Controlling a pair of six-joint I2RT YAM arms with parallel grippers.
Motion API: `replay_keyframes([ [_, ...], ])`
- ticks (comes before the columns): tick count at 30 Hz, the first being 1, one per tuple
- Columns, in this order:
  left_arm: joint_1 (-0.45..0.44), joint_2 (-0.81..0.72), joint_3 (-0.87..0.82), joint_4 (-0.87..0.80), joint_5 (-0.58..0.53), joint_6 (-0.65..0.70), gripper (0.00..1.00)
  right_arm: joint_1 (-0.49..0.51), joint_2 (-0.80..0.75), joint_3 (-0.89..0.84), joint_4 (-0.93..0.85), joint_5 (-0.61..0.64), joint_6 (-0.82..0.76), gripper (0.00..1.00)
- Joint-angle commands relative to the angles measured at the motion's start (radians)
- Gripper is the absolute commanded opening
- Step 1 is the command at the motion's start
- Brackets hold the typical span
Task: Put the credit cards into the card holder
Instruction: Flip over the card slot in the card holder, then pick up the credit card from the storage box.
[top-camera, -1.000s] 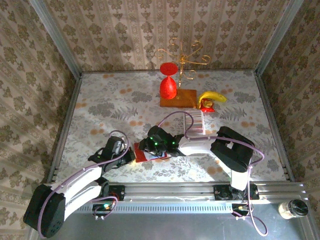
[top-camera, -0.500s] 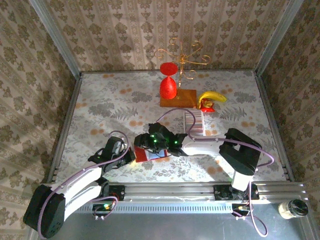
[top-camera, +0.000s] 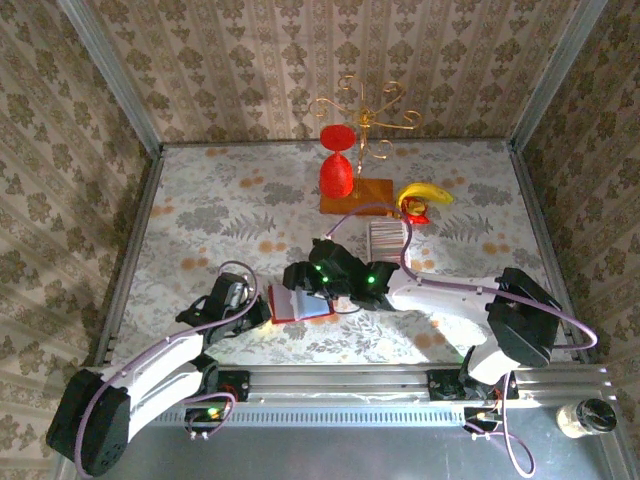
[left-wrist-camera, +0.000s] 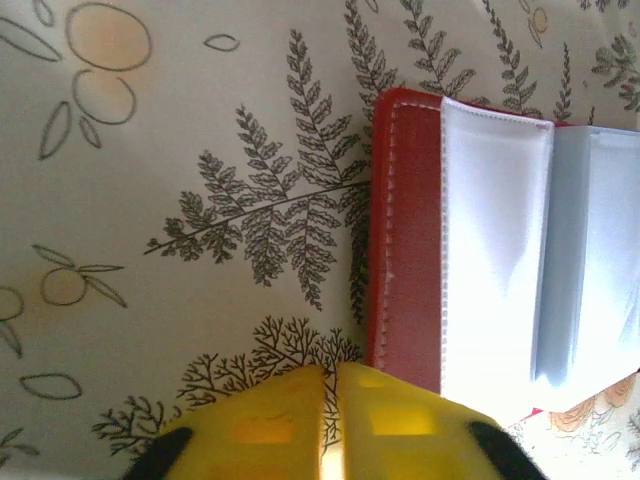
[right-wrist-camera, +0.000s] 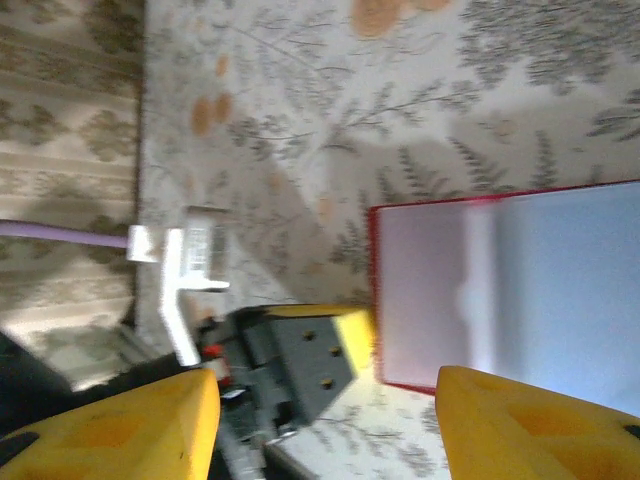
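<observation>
**Position of parts, referred to the card holder**

The card holder (top-camera: 300, 303) lay open on the bench (top-camera: 200, 220), pale inside face up. Its long axis ran left to right, and it sat close to the bench's near edge.

The credit cards (top-camera: 388, 238) stood as a striped row beyond the holder and to its right, well apart from it. The row's long axis ran roughly near to far, crosswise to the holder. Part of the row was hidden behind the right arm (top-camera: 440, 290).

**Claws**

- The right claw (top-camera: 298, 283) hung over the holder's far edge. Its fingers were spread wide with nothing between them; it was released.
- The left claw (top-camera: 258, 310) sat at the holder's left end. In the left wrist view its fingers (left-wrist-camera: 270, 425) stood nearly together with only a slit between, just beside the red corner of the cover. Nothing was seen between them, and no grip on the cover could be confirmed.

**Relation governing the next move**

The right arm was judged the nearer to the cards. The claw would need to travel from above the holder away to the right and back, then align across the row's short side.

**Clearance**

- Left of and beyond the holder: open bench.
- Beyond the cards: the wooden board (top-camera: 357, 195) and the banana (top-camera: 425, 195) stood near, limiting overshoot.
- The left claw crowded the holder's left end.
</observation>
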Motion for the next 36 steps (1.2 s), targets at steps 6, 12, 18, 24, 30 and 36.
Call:
replay_keyframes([
  [6,0.023,-0.098,0.103,-0.195,-0.098,0.079,0.24,-0.062,-0.151,0.053,-0.247,0.12,-0.364,0.61],
  [12,0.047,-0.087,0.161,-0.212,-0.056,0.103,0.26,-0.068,-0.335,0.04,-0.304,0.196,-0.941,0.67],
  [18,0.047,-0.033,0.209,-0.135,0.1,0.091,0.18,-0.071,-0.556,-0.108,-0.393,0.11,-1.699,0.8],
  [24,0.037,0.046,0.202,-0.077,0.138,0.087,0.12,-0.165,-0.55,-0.083,-0.714,0.112,-1.935,0.82],
  [30,0.036,0.157,0.196,0.012,0.204,0.084,0.07,-0.212,-0.526,-0.178,-0.688,0.177,-2.088,0.82],
  [36,0.034,0.184,0.187,0.006,0.159,0.106,0.05,-0.243,-0.496,-0.254,-0.582,0.186,-2.167,0.83],
])
